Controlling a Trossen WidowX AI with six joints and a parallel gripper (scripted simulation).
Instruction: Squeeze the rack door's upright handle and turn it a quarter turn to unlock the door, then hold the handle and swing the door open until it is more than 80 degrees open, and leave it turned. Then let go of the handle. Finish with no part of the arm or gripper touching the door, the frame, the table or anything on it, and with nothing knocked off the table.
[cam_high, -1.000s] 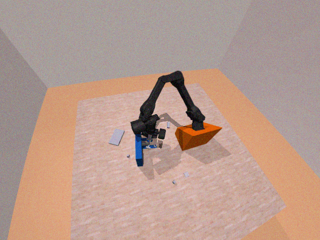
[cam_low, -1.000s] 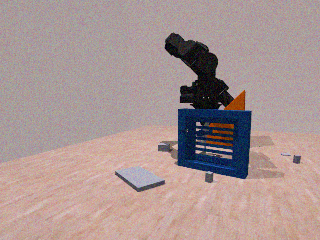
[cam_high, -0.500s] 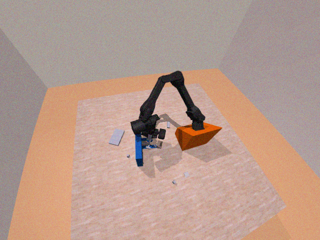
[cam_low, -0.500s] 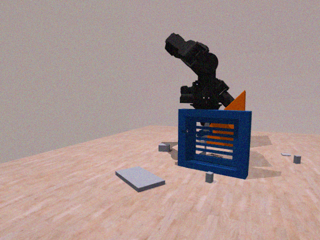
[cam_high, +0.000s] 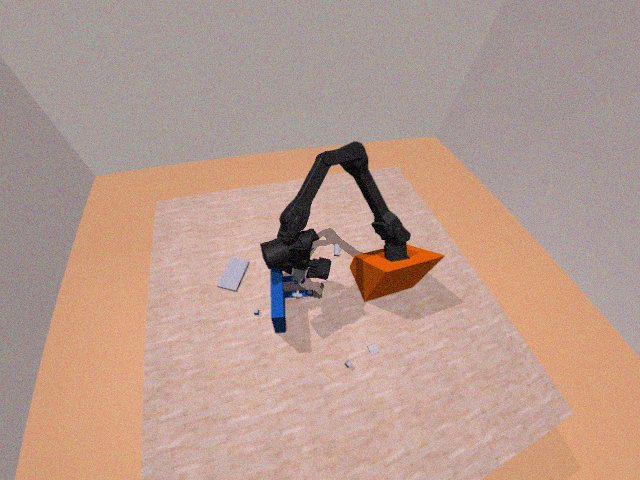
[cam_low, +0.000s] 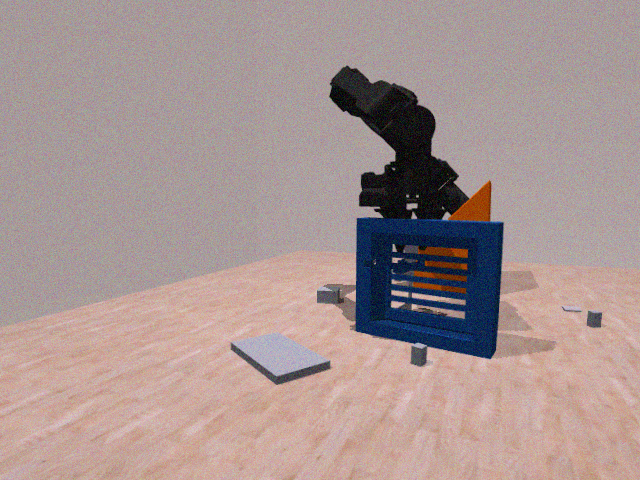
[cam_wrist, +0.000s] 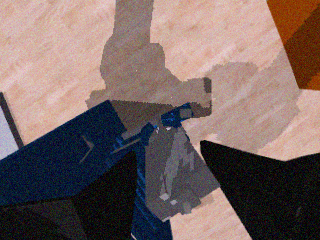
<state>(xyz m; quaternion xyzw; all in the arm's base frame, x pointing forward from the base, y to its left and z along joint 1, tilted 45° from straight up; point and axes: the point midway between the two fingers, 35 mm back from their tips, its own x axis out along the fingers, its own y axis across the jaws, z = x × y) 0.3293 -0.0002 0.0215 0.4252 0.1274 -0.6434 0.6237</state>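
The blue rack frame (cam_high: 278, 304) (cam_low: 364, 289) (cam_wrist: 60, 155) stands upright on the table. In the exterior view, the barred door (cam_low: 439, 279) shows across its opening; its exact angle cannot be told. The grey upright handle (cam_high: 298, 276) (cam_low: 410, 286) (cam_wrist: 175, 175) is on the arm's side of the frame, with small blue parts beside it. How far it is turned is unclear. My gripper (cam_low: 410, 249) (cam_wrist: 168, 151) points down over the handle with its fingers apart, one on each side of it. Gaps show beside the handle in the wrist view. The lower fingertips are partly hidden.
The orange arm base (cam_high: 390, 284) (cam_low: 473, 209) stands across from the frame. A flat grey slab (cam_high: 233, 274) (cam_low: 280, 355) and a small block (cam_high: 256, 312) (cam_low: 418, 354) lie on the frame's other side. Other small grey pieces (cam_high: 337, 250) (cam_high: 372, 348) (cam_high: 348, 364) lie around.
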